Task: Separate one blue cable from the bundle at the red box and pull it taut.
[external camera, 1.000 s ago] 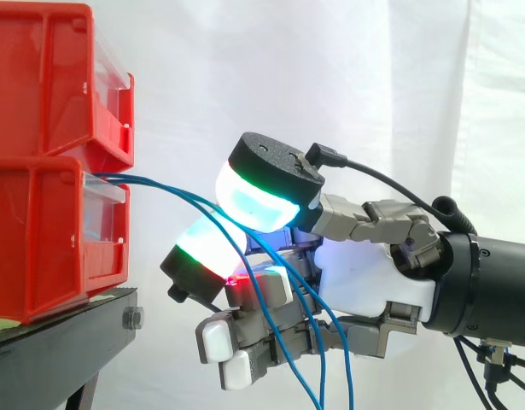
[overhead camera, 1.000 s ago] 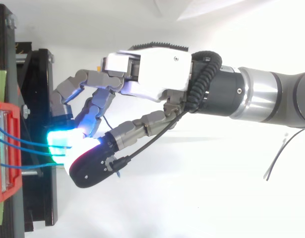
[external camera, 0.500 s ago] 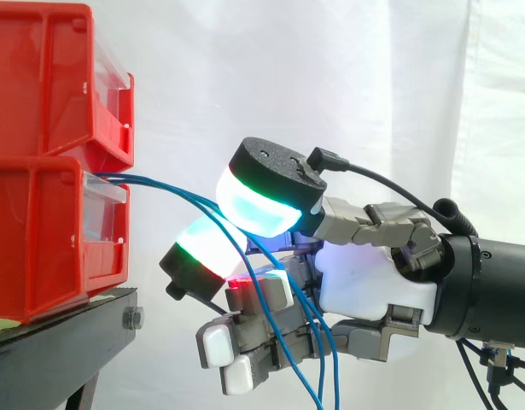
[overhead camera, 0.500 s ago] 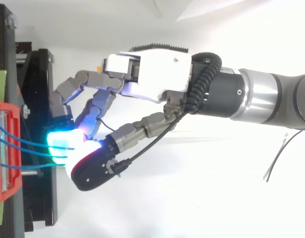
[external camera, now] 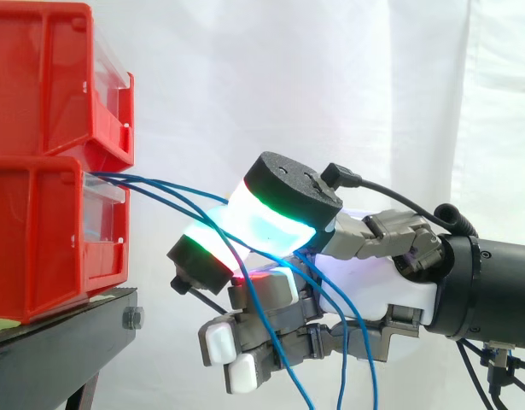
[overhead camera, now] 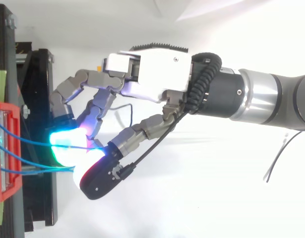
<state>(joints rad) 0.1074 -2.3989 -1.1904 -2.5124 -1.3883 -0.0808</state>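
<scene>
The robot hand (external camera: 373, 278) has slid a little away from the red box (external camera: 40, 231), its curled fingers pinching a blue cable (external camera: 160, 181) that now looks straighter, so the pull seems started.

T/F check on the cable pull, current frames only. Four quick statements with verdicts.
1. The blue cables come out of the front of the lower red bin. True.
2. The hand is open and clear of the cables. False: its fingers are curled round them, with the cables running between the glowing pads.
3. The two bins stand side by side on the black stand. False: the upper red bin sits on top of the lower one.
4. Past the hand, the cables hang down loose. True.
</scene>
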